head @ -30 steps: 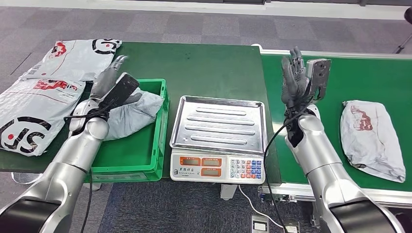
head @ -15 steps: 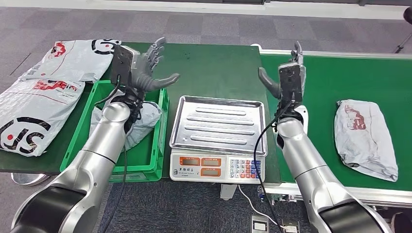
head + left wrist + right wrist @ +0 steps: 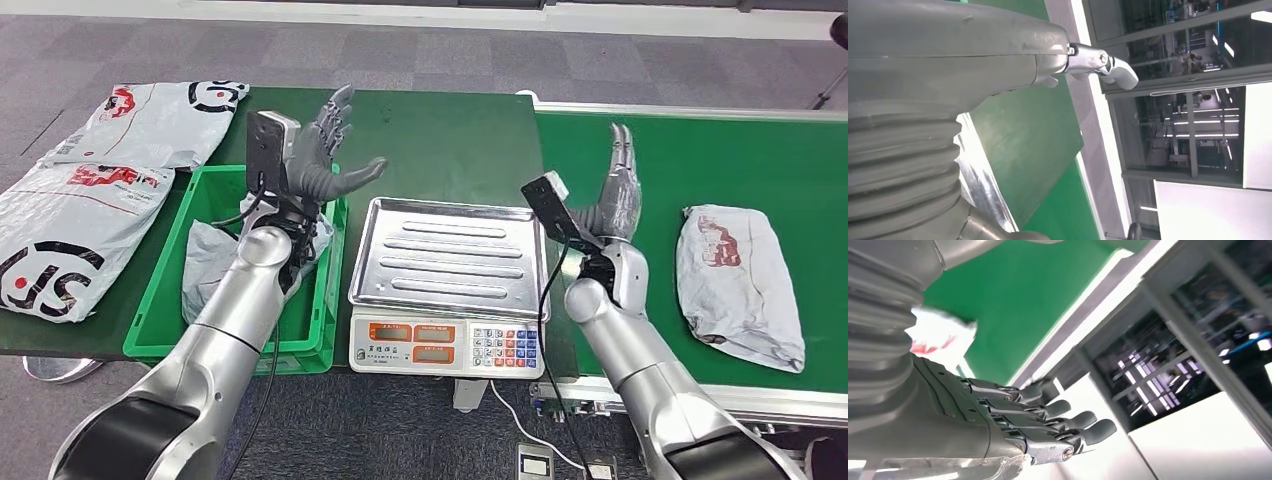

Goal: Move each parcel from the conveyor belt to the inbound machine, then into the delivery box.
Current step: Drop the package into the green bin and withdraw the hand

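A grey parcel (image 3: 739, 283) with a red print lies on the green conveyor belt (image 3: 700, 150) at the right. My right hand (image 3: 613, 192) is raised between the scale and that parcel, fingers spread and pointing up, holding nothing; the right wrist view shows its dark fingers (image 3: 1048, 420) apart, with the parcel (image 3: 935, 335) blurred beyond. Another grey parcel (image 3: 215, 260) lies in the green delivery box (image 3: 170, 335). My left hand (image 3: 325, 155) is lifted above the box's far right corner, fingers spread and empty. The inbound machine, a scale with a bare steel tray (image 3: 450, 250), stands in the middle.
Two large white SF parcels (image 3: 70, 215) lie on the green table (image 3: 440, 140) left of the box. The scale's keypad (image 3: 505, 348) faces me at the table's front edge. Grey carpet surrounds the table, and cables hang below the scale.
My left hand has shifted a little right and up above the box corner. My right hand has dropped and turned towards the parcel on the belt, which has moved slightly left.
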You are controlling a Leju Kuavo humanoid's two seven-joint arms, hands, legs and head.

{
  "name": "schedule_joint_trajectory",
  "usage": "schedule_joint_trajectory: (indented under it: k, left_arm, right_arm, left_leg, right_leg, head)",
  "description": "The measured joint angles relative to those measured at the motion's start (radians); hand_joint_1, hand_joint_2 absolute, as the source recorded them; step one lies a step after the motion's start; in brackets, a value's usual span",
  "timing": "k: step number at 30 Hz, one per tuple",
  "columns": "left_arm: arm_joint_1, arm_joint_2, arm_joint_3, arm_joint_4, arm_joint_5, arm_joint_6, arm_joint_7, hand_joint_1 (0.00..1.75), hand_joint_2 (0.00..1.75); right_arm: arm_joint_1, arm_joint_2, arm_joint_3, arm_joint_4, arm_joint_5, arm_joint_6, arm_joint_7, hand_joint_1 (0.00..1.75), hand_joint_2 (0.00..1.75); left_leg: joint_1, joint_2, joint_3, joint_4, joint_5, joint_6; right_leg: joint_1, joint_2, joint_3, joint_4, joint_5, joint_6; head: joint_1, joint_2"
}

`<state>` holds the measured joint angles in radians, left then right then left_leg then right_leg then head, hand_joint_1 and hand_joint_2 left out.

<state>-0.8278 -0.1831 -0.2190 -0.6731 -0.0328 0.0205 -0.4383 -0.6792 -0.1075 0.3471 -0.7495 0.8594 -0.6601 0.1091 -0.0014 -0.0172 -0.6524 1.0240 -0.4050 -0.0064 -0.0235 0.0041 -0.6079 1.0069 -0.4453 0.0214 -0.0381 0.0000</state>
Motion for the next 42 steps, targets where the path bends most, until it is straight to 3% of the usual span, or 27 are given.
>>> schedule_joint_trajectory:
  k: [4,11,21,29,42]
  left_arm:
    - [0.024,0.004,0.000,-0.013,0.006,0.017,0.001,0.00,1.75]
    - [0.034,0.008,0.000,-0.027,0.006,0.024,0.019,0.00,1.75]
    - [0.034,0.010,0.000,-0.026,0.005,0.025,0.033,0.00,1.75]
    - [0.034,0.010,0.000,-0.010,0.004,0.024,0.031,0.00,1.75]
    - [0.043,0.008,0.000,0.005,-0.006,0.017,0.018,0.00,1.75]
  right_arm:
    - [0.020,-0.047,-0.044,0.059,0.106,0.001,0.087,0.00,1.75]
    - [0.083,-0.126,-0.152,0.148,0.181,0.026,0.189,0.00,1.75]
    - [0.141,-0.190,-0.260,0.213,0.262,0.212,0.327,0.00,1.75]
    - [0.142,-0.223,-0.317,0.264,0.296,0.316,0.361,0.00,1.75]
    - [0.148,-0.235,-0.349,0.287,0.331,0.353,0.387,0.00,1.75]
  left_leg:
    - [0.000,-0.002,0.000,0.000,0.000,0.000]
    - [-0.001,-0.002,0.000,0.000,-0.001,0.001]
    - [-0.001,0.000,0.000,0.000,-0.001,0.001]
    - [-0.002,0.000,0.000,0.000,-0.001,0.001]
    - [-0.001,0.000,0.000,0.000,-0.001,0.001]
  right_leg:
    - [0.000,-0.002,0.001,0.000,0.000,0.000]
    - [-0.001,-0.002,0.001,-0.001,0.000,0.000]
    - [-0.001,0.000,0.000,-0.001,0.000,0.000]
    - [-0.001,0.000,0.000,-0.001,0.000,0.001]
    - [-0.001,0.000,0.000,-0.001,0.000,0.001]
  head:
    - [0.000,0.000]
    - [0.000,0.000]
    - [0.000,0.000]
    - [0.000,0.000]
    - [0.000,0.000]
